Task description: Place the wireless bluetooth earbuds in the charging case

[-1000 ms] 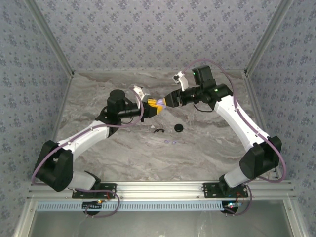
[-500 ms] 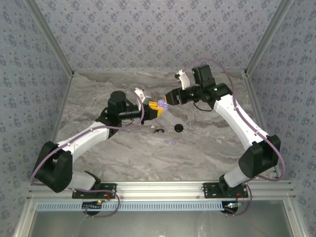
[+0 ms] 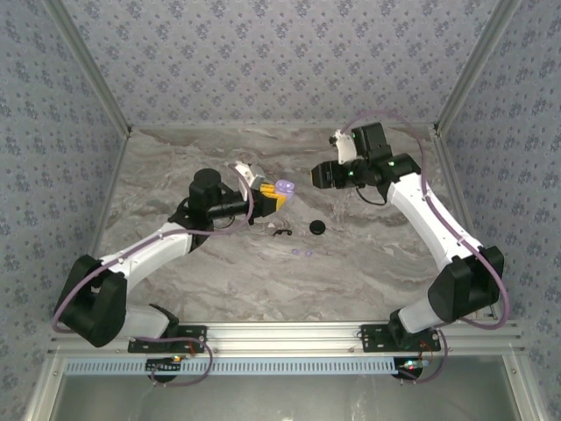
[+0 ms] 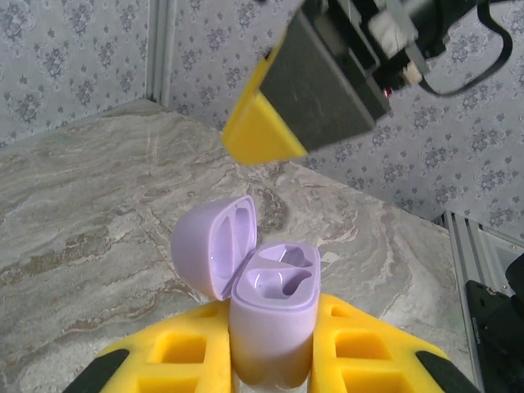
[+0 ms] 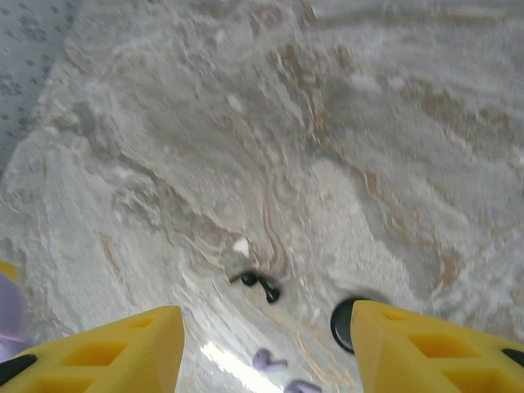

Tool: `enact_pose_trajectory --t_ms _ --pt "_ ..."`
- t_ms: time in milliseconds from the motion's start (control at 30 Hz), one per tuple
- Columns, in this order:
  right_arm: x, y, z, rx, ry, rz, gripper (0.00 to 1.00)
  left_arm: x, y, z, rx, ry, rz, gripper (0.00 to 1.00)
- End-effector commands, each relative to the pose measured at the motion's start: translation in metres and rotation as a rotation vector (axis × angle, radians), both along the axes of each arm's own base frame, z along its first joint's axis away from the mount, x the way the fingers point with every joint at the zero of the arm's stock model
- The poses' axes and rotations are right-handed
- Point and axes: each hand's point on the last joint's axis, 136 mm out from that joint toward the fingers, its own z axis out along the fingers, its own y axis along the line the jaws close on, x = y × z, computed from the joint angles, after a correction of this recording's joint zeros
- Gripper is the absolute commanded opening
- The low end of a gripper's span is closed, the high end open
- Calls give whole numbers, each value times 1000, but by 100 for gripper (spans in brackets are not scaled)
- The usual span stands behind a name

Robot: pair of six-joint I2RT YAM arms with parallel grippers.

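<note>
Left hand [image 3: 269,199]: clenched on the charging case [image 4: 270,327], holding it upright above the surface [image 3: 175,167], one yellow finger on each side of its body.
Charging case: lilac; its lid [image 4: 211,246] stood hinged open toward 10 o'clock in the left wrist view, both wells showing.
Right hand [image 3: 321,174]: released, yellow fingers well apart with nothing between them; at 2 o'clock of the case in the top view, not touching it.
Earbuds [image 3: 302,252]: two lilac nubs lay close together on the surface, at 5 o'clock of the case.
Black curved piece [image 3: 281,232]: on the surface, at 11 o'clock of the earbuds.
Black disc [image 3: 316,227]: at 1 o'clock of the earbuds.
</note>
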Motion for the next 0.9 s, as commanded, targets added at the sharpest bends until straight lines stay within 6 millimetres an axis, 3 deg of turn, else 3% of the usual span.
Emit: enact_pose_trajectory --t_ms 0,267,500,867 --pt "-24 -12 -30 -56 104 -41 58 -1 6 24 -58 -58 32 11" --pt "-75 -7 -94 -119 243 29 52 -11 15 11 -50 -21 74 11" --pt "-106 -1 -128 -169 314 121 40 -18 21 7 -40 -16 97 11" --pt "-130 18 -172 -216 391 190 21 -21 24 5 -31 -8 106 11"
